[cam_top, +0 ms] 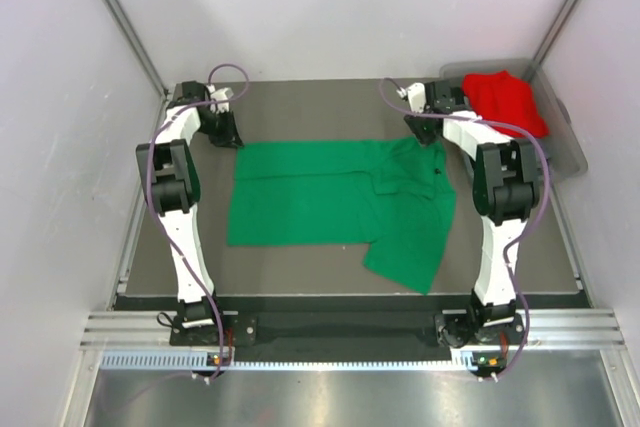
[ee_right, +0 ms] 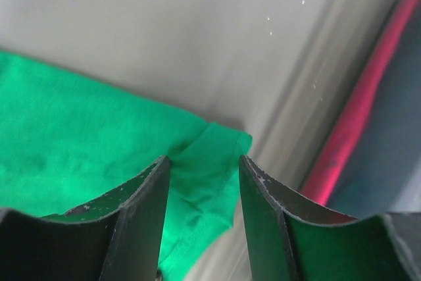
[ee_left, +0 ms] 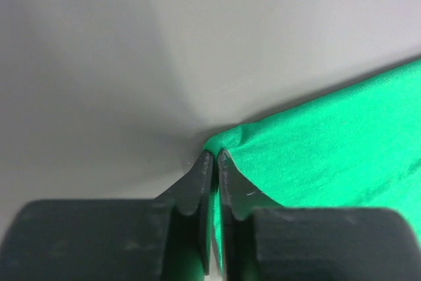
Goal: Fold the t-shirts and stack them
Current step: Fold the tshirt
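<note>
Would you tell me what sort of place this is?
Likely a robotics lab cell: white panels around a grey table, left arm and right arm bolted on, green t-shirt laid out.

Clear plastic bin [cam_top: 572, 152], upper right of the frame, sat at the dark grey table's [cam_top: 320, 107] corner; white walls [cam_top: 340, 7] stood behind.

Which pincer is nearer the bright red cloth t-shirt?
Right. The right pincer sits close beside the bright red cloth t-shirt; the left pincer is far off, clamping a corner of the bright green cloth t-shirt.
</note>
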You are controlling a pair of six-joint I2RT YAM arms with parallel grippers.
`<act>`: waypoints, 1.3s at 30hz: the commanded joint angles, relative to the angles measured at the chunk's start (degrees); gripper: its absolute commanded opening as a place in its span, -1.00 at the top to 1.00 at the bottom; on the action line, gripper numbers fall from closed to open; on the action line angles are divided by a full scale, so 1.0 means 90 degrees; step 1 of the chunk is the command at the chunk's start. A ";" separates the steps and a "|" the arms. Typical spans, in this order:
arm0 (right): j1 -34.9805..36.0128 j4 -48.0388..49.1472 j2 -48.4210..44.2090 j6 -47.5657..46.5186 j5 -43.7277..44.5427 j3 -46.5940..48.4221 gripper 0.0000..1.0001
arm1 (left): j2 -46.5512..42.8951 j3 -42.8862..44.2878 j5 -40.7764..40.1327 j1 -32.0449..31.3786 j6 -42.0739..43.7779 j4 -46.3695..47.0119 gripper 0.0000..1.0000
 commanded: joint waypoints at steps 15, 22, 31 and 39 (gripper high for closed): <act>-0.0184 -0.0451 0.1027 0.0247 0.0337 0.1226 0.88 | 0.0398 0.0867 -0.1079 0.0038 0.0111 -0.0064 1.00; -0.0184 -0.0539 0.1466 0.0316 0.0347 0.1764 1.00 | 0.0759 0.1434 -0.1430 0.0018 0.0209 -0.0113 1.00; -0.0174 -0.0512 0.1168 0.0306 0.0288 0.1923 0.62 | 0.0819 0.1952 -0.1374 0.0008 0.0287 -0.0220 0.79; -0.0164 0.0624 -0.2056 -0.0133 0.0104 -0.0518 -0.08 | -0.2119 -0.0458 -0.1880 -0.0450 0.0042 0.0795 -0.05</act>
